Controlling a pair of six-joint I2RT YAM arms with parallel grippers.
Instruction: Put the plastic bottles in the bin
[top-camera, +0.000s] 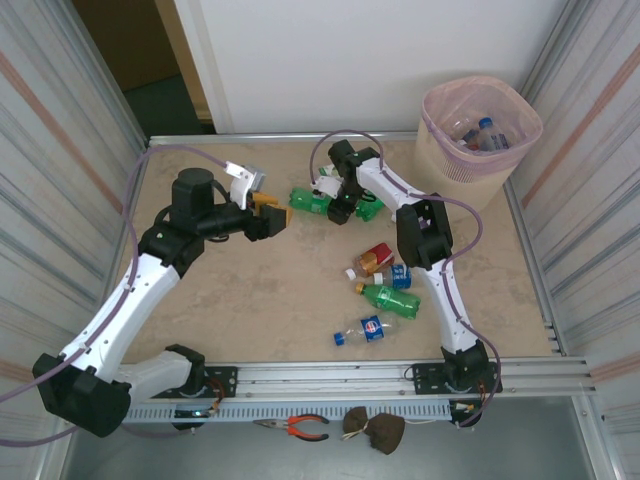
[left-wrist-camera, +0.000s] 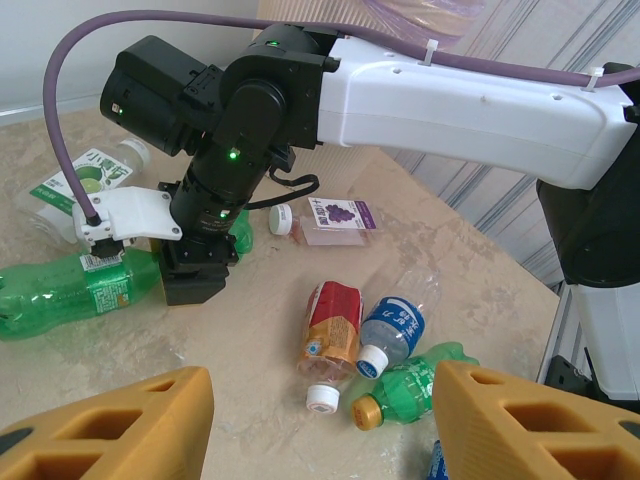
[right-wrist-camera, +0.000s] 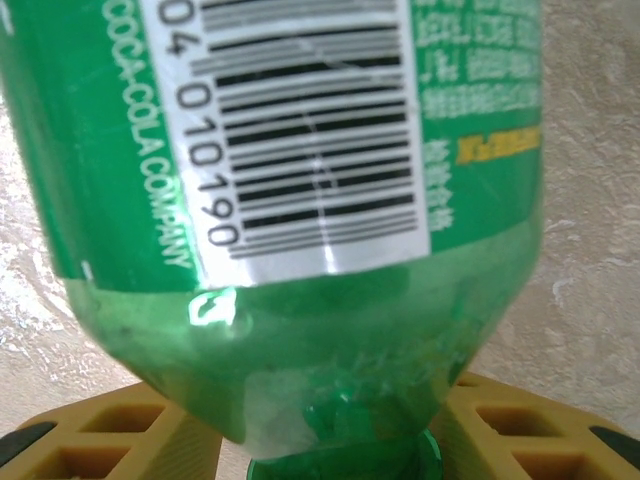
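Though bottles (top-camera: 392, 299) litter the table (top-camera: 270, 300), the bin (top-camera: 447, 160) stands apart.

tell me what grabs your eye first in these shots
The right gripper is down at the far middle of the table, fingers either side of a green bottle whose barcode label looms in its wrist view. At the far right corner stands the bin, pink-lined, with bottles already inside. A cluster of loose bottles lies beside the right arm, and the left gripper hangs open nearby.
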